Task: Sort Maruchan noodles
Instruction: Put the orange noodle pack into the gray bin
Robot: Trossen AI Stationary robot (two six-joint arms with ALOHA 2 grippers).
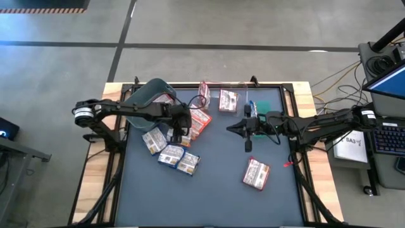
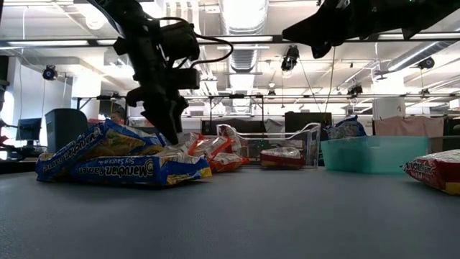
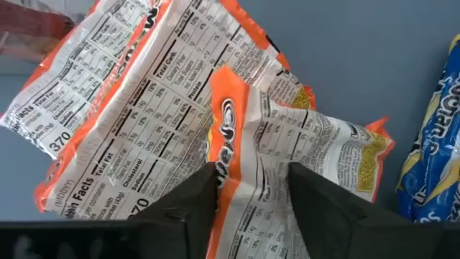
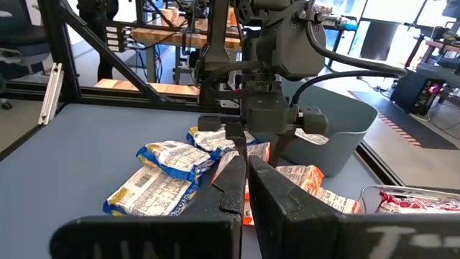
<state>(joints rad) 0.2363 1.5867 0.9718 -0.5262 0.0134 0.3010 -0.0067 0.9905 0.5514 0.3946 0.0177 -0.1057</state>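
The left claw (image 3: 248,188) is closing on a raised fold of a crinkly orange packet (image 3: 287,144) — part of the heap of noodle packets (image 1: 171,142) by the grey bin (image 1: 149,95). The right claw (image 1: 243,128) hovers shut mid-table. Smooth grey table (image 1: 209,190) lies open in front — one maroon packet (image 1: 255,174) apart.

Orange-red noodle packet (image 3: 244,165): thin, glossy, crinkled plastic film, between the closing matt black gripper fingers (image 3: 327,198). Blue-and-white packets (image 2: 122,162): shiny wrinkled wrappers. Table mat (image 1: 215,190): smooth matt grey. Table edge (image 1: 95,171): pale bare wood. Teal bin (image 2: 374,153): translucent plastic.
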